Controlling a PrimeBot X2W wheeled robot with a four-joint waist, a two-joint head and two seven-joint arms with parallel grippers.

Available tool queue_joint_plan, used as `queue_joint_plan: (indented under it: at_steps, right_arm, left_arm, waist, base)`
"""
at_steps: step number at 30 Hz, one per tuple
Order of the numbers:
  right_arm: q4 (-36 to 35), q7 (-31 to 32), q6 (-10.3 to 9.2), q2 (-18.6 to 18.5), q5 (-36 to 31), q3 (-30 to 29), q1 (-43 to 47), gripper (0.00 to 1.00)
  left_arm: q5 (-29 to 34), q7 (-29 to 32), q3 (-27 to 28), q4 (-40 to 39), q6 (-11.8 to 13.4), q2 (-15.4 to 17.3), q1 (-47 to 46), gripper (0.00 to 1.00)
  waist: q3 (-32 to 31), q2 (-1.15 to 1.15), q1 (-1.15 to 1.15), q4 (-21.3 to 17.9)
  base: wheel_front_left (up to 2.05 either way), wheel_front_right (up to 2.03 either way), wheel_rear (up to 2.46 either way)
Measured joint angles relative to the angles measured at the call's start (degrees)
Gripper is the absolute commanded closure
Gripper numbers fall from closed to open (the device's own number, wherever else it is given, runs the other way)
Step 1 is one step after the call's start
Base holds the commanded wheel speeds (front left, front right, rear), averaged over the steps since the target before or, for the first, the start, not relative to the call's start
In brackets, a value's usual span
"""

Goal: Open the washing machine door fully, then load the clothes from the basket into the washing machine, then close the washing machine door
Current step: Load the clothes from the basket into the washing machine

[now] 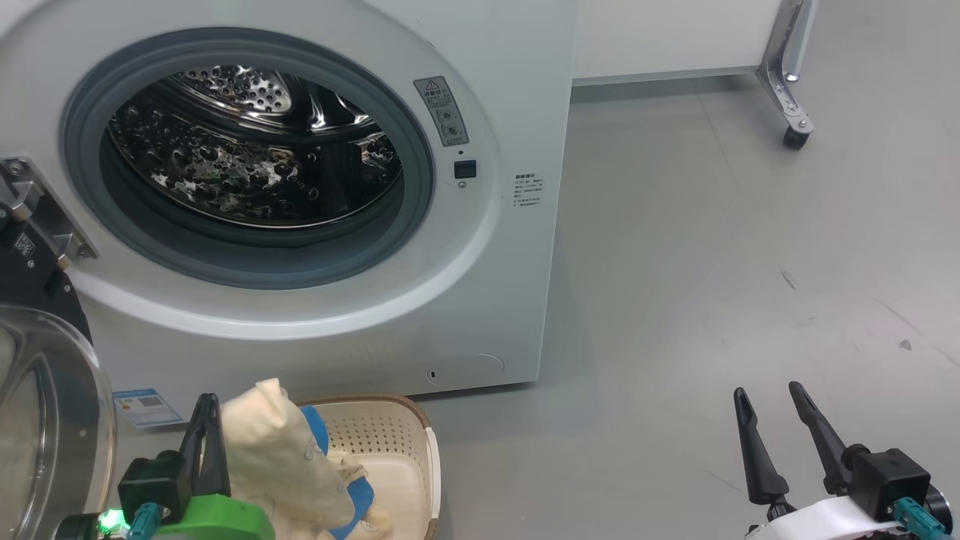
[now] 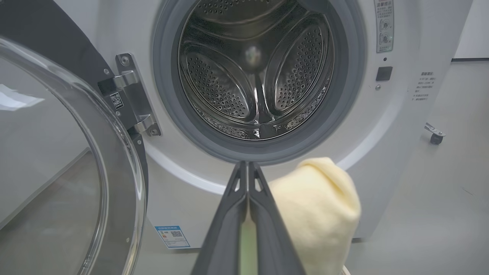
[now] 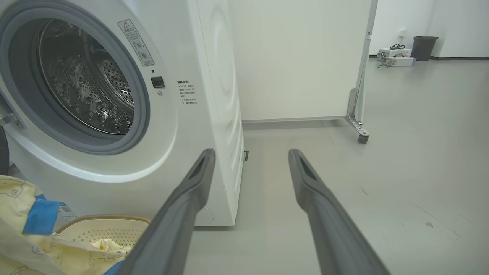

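- Left jaws are clamped together on a fold of the clothes (image 1: 285, 457). In the left wrist view we can see a pale sliver of fabric pinched between them, with the rest bunched just to their right.
- That bundle stands up out of the basket (image 1: 390, 431), but its blue-patched lower end trails down inside. We'd call it lifted partway, not clear of the rim yet.
- We can't tell if the cream fabric lower in the basket is the same garment or another one.
- Right jaws are wide apart and holding nothing, well above the floor (image 1: 712, 300) and well right of the washer (image 1: 495, 315). Our guess is they're parked there so the left arm gets a free path.
- The basket sits on the floor just in front of the washer, below the opening, so the carry is short.
- The door (image 1: 45, 420) is swung out to the left on its hinge (image 1: 37, 217), leaving the mouth unblocked. Step one looks done to us.
- The drum (image 1: 247, 165) looks empty as far as we can see.
- The left wrist view looks straight into the drum, so the next move is probably up and forward over the gasket (image 1: 247, 259). The trailing end could snag on the basket rim or the gasket.
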Motion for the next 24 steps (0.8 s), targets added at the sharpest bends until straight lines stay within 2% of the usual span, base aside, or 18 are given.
queue_joint_plan:
  at_steps: [11,24]
  right_arm:
    - [-2.32,0.48,0.00,-1.00,-0.01,-0.30,-0.28,0.00]
    - [-5.49,0.49,0.00,-2.07,0.05,-0.69,-3.34,0.00]
  left_arm:
    - [-0.10,0.46,-0.19,-1.48,0.01,-0.01,-1.25,1.00]
    - [-0.16,4.42,0.32,-0.26,0.22,0.18,-12.23,1.00]
  waist:
    - [3.91,0.00,0.00,-0.59]
    - [11.88,0.00,0.00,-1.97]
  base:
    - [0.00,0.00,0.00]
    - [0.00,0.00,0.00]
